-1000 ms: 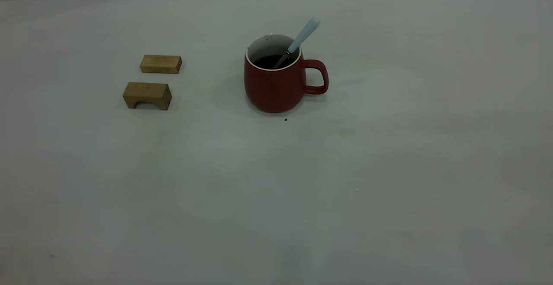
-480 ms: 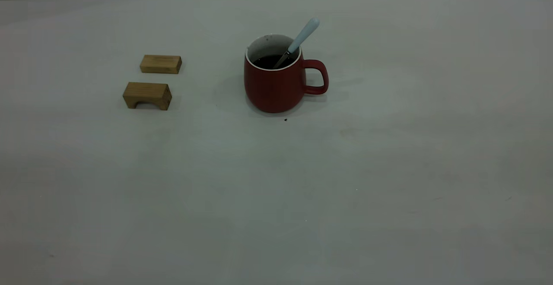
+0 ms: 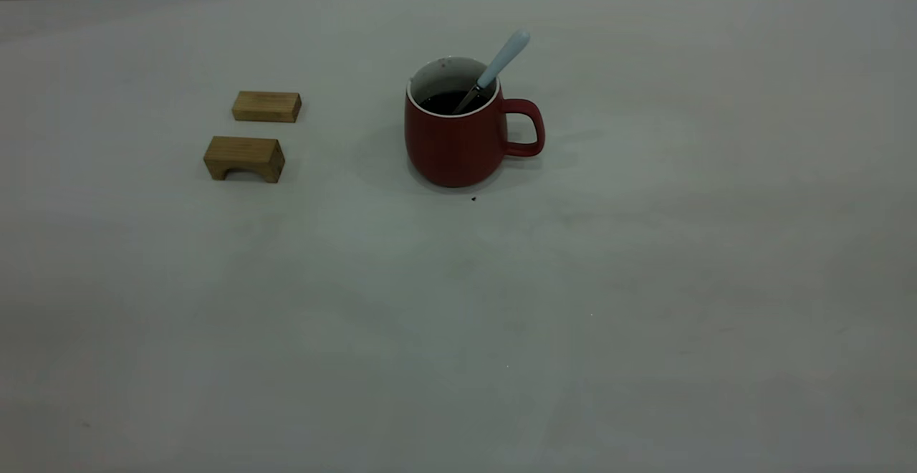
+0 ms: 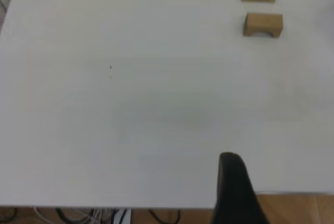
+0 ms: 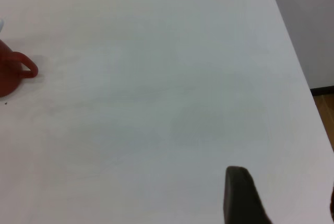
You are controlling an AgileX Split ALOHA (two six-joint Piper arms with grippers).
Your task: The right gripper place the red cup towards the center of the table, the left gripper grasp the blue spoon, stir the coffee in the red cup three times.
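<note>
1. Exterior view: The red cup (image 3: 458, 136) stood upright on the table (image 3: 645, 279), roughly midway between the side edges and nearer the far edge, its loop handle towards the right edge. The blue spoon (image 3: 494, 72) leaned on the rim, bowl sunk in the coffee (image 3: 448, 102), handle rising towards the right. Two wooden blocks (image 3: 254, 136) lay well apart from the cup, towards the left edge. Neither arm appeared here.

2. Left wrist view: One dark finger (image 4: 235, 190) of the left gripper (image 4: 245, 203) hung over the table's near edge, touching nothing. Only that finger showed, but the gripper was wide open.

3. Right wrist view: One dark finger (image 5: 242, 195) of the right gripper (image 5: 276, 203) hung near the right edge, holding nothing; its spread cannot be told. The cup showed at the frame's margin, well apart.

4. Judgement: with the spoon resting free in the cup, placing and stirring appeared finished or nearly so; any further retreat should stay clear of the handle.
</note>
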